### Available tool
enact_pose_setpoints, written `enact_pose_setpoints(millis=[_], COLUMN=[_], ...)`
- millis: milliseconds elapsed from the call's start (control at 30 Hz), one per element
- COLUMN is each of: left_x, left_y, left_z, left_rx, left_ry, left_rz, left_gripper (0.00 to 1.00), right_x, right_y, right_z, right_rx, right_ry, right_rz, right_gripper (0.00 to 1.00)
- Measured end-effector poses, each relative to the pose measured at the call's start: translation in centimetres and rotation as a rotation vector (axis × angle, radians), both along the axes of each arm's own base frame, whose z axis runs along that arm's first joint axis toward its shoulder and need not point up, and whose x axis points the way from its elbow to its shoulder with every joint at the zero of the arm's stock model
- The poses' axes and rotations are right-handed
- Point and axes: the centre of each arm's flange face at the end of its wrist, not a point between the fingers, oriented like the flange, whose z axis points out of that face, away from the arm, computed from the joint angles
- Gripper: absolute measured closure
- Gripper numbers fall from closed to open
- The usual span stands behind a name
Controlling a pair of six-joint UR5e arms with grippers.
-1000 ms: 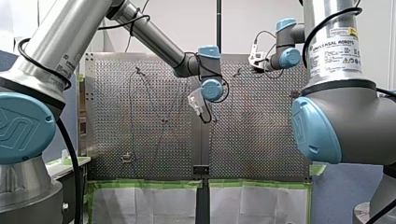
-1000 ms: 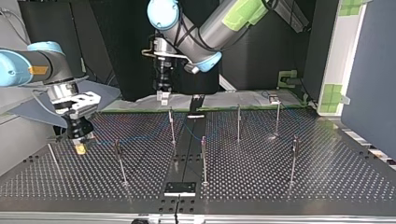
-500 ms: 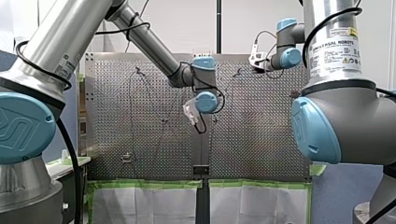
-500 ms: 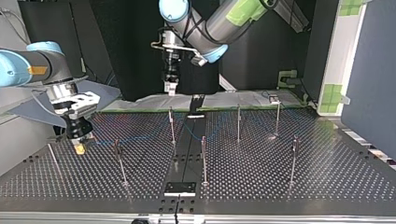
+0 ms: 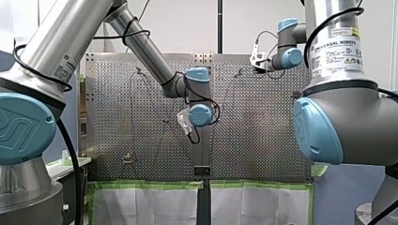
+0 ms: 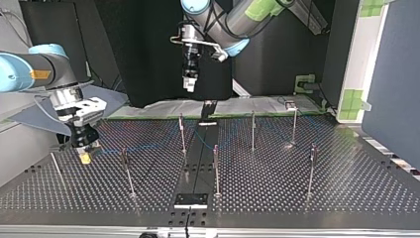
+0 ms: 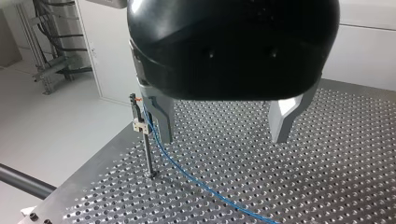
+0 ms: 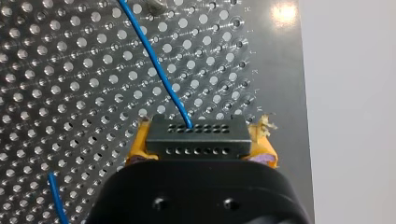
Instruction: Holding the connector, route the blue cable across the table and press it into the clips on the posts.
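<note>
Right gripper, right wrist view: my right gripper [image 8: 196, 142] is clamped tight on the black connector [image 8: 196, 136], with a yellow pad [image 8: 137, 142] on each end. It's low over the perforated table [image 8: 70, 93].
Cable, right wrist view: the blue cable [image 8: 156, 65] pops out of the connector's upper row of holes and runs off ahead of the gripper across the table. Another short bit shows beside the gripper.
Left gripper, left wrist view: my left gripper [image 7: 222, 119] is spread wide, with nothing between the metal fingers [image 7: 163, 112].
Post, left wrist view: a post [image 7: 148, 154] with a white clip [image 7: 137, 126] stands just beside one finger. The cable drops from about clip height onto the table. Can't tell if it's actually seated in the clip.
Top view: the right gripper is down at the table on the left, and the cable trails right from it toward the middle posts [image 6: 216, 168]. The left gripper hangs high above them, well clear.
Front view: my left arm reaches to mid-table, and the right gripper is at the far end, right of the middle.
</note>
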Motion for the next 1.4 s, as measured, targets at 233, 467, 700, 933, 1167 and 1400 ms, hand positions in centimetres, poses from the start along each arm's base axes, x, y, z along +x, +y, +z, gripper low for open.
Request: enact_pose_setpoints(millis=[233,467,700,933,1167,1400], left_x=[-1.1,-2.4,-3.6,-5.1,-6.4,-8.0], left_y=[1.1,2.5,3.8,5.2,6.6,8.2], left_z=[-1.6,-3.3,-4.8,-6.2,-7.4,-8.6], left_rx=[0.015,0.017,0.017,0.017,0.018,0.018], left_ry=[-0.002,-0.003,-0.003,-0.003,-0.003,-0.003], left_rz=[0.001,0.002,0.0,-0.001,-0.001,-0.001], left_gripper=[0.0,0.0,0.0,0.0,0.0,0.0], right_x=[0.0,-0.1,-0.1,0.0,0.2,0.2], right_y=[0.0,0.0,-0.1,0.0,0.1,0.2], right_z=[0.0,0.0,0.0,0.0,0.0,0.0], right_rx=[0.0,0.0,0.0,0.001,0.001,0.003], right_ry=[0.0,0.0,0.0,0.0,0.0,0.0], right_rz=[0.0,-0.003,-0.003,-0.002,0.003,0.003], right_gripper=[1.0,1.0,1.0,1.0,1.0,1.0])
